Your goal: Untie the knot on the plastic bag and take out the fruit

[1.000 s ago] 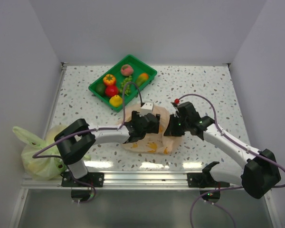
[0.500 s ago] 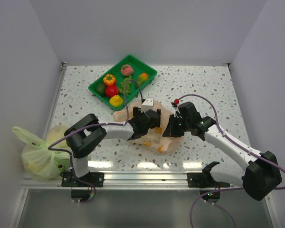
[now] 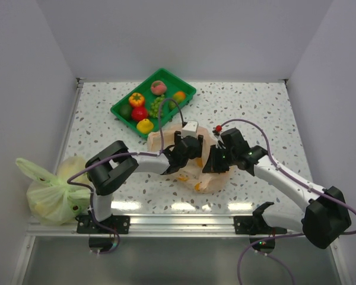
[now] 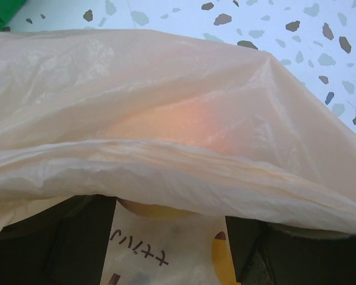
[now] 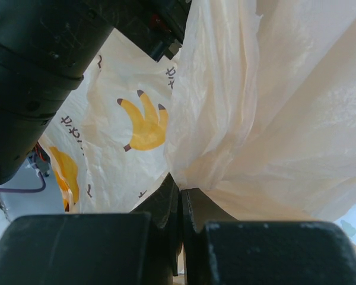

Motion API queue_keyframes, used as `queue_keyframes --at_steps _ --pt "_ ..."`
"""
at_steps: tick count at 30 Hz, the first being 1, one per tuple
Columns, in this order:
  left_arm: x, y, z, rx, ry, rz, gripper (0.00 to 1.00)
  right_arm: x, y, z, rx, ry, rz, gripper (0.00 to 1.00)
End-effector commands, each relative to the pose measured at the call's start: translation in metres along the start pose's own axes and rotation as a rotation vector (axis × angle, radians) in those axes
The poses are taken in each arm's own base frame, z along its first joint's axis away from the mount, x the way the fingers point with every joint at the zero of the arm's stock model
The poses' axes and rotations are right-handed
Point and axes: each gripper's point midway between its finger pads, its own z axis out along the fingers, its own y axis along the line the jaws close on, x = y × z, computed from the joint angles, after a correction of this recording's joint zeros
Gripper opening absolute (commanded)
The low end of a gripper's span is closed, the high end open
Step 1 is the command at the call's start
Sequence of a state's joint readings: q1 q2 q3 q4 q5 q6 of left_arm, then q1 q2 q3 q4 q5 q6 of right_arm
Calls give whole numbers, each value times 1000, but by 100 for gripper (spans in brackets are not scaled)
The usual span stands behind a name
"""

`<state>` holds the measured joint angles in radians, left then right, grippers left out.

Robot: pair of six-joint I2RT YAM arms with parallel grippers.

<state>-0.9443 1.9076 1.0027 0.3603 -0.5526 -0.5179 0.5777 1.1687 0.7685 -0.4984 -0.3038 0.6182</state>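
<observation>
Top external view had the plastic bag (image 3: 213, 178) bunched up mid-desk (image 3: 255, 107) between the two arms, right by the green tray (image 3: 184, 89) at the back where the fruit (image 3: 140, 113) lay. The right gripper (image 5: 181, 191) had its jaws clenched on a fold of the film. The left gripper (image 4: 169, 234) had its jaws spread, with film draped over them. I could not make out the knot.

Thin crinkly transl. plastic bag (image 4: 166, 119)

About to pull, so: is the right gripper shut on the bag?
Shut: the fingers of the right gripper meet, pinching a fold of the plastic bag.
</observation>
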Motion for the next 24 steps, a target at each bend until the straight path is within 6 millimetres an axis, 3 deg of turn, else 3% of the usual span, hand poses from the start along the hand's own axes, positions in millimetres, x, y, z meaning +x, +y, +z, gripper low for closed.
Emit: queue_keyframes --at_steps 1,5,8,11,12,14,15,16,21,24 --pt "-28 -10 -4 54 -85 -11 46 -1 -1 -1 13 -3 -15 0" --pt "-19 -9 -14 102 -58 32 32 -12 0 -4 33 -48 -23 0" --pt "-13 -7 -24 135 -26 65 27 -25 -4 -7 74 -99 -32 0" --pt "-8 -5 -40 172 6 92 26 -37 -8 -12 120 -146 -38 0" --pt "2 -1 -46 183 46 114 26 -40 -9 -12 130 -154 -43 0" --pt "-1 -5 -58 229 52 119 27 -46 -16 -13 176 -177 -55 0" --pt "10 -5 -66 252 92 138 27 -48 -19 -14 196 -185 -63 0" --pt "4 -7 -74 275 85 138 27 -51 -21 -15 210 -193 -67 0" --pt "22 -6 -108 366 183 171 27 -52 -35 -13 287 -185 -89 0" --pt "19 -14 -133 448 217 180 27 -52 -44 -11 331 -186 -82 0"
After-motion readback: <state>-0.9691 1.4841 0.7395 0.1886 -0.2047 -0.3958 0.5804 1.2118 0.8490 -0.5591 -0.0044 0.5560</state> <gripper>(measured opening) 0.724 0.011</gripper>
